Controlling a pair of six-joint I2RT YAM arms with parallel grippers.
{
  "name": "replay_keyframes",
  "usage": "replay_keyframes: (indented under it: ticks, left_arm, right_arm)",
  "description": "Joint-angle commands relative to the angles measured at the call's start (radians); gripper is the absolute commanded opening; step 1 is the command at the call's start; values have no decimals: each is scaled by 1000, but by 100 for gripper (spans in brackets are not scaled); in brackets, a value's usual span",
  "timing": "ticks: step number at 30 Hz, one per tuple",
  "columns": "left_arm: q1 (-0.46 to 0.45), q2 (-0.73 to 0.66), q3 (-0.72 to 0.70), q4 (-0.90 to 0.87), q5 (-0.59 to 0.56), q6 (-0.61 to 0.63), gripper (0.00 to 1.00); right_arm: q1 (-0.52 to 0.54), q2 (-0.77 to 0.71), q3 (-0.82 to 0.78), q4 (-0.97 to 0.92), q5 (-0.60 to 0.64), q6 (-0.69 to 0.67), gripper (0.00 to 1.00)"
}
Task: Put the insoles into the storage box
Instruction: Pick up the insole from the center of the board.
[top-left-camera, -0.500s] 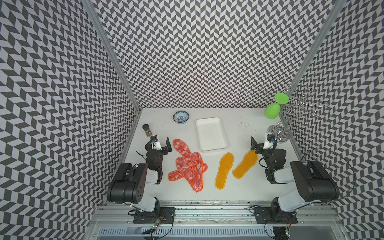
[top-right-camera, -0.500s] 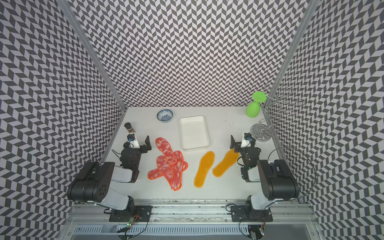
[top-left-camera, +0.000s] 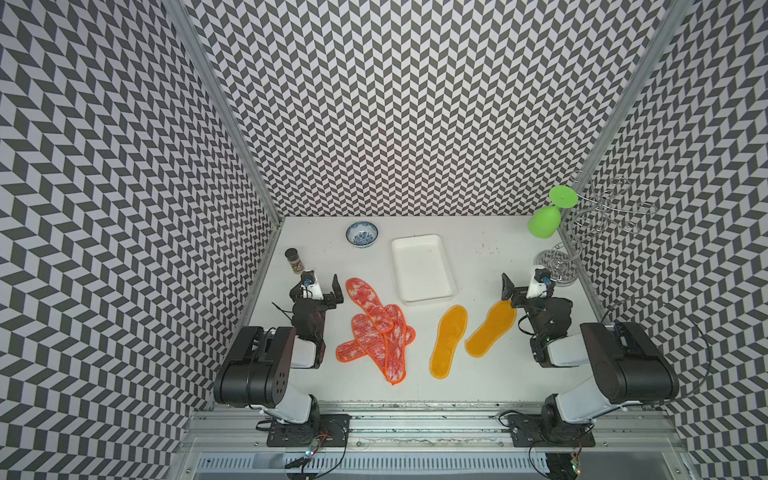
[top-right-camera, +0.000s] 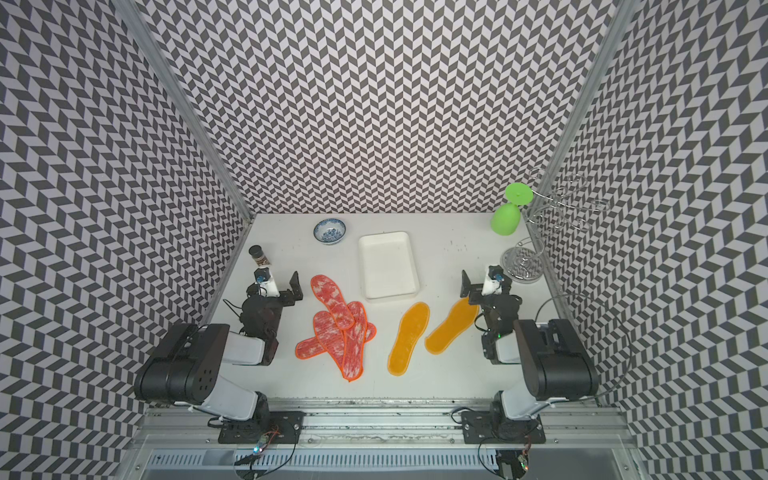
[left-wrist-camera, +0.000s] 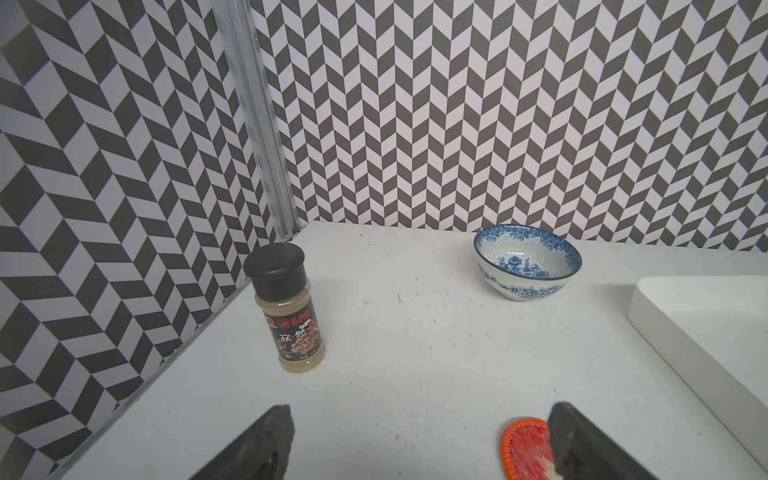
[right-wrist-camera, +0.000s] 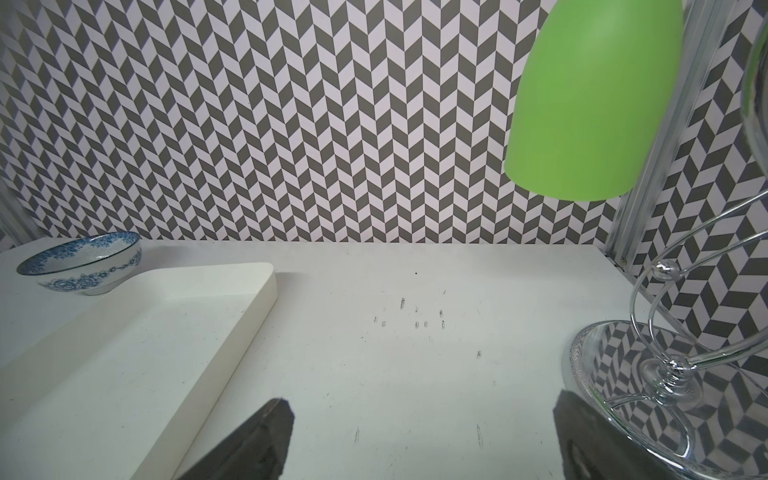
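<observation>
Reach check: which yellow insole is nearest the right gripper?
The yellow insole on the robot's right, its far end by the right gripper; the other lies mid-table.

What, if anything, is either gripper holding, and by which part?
Nothing is held. The left gripper and right gripper are both open and empty; the insoles lie on the table.

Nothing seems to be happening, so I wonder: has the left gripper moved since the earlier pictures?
No. In a top view the left gripper sits just as near the spice jar as before, with no shift either way.
</observation>
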Motion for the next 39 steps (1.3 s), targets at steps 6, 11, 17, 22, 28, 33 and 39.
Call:
replay_keyframes:
  ticks: [6,11,17,22,28,33,39]
  left_arm:
    - [4,-98,70,-147,34,18,100]
    - [-9,-209,116,-271,50,43,100]
    - [-20,-323,331,-610,140,-2,99]
    - [-47,-359,501,-915,311,-98,98]
    - [-119,-369,641,-1264,510,-257,95]
    - [-284,-363,710,-1472,533,-322,94]
    - [-478,-285,741,-1588,534,-337,87]
  right_arm:
    - [-1,-134,24,-92,46,12,99]
    - [-1,-300,69,-292,29,39,99]
    - [11,-452,194,-656,-105,153,99]
    - [43,-512,338,-1045,-237,199,99]
    - [137,-558,467,-1432,-270,271,99]
    - [242,-543,585,-1691,-179,336,99]
    - [305,-492,712,-1939,-82,395,99]
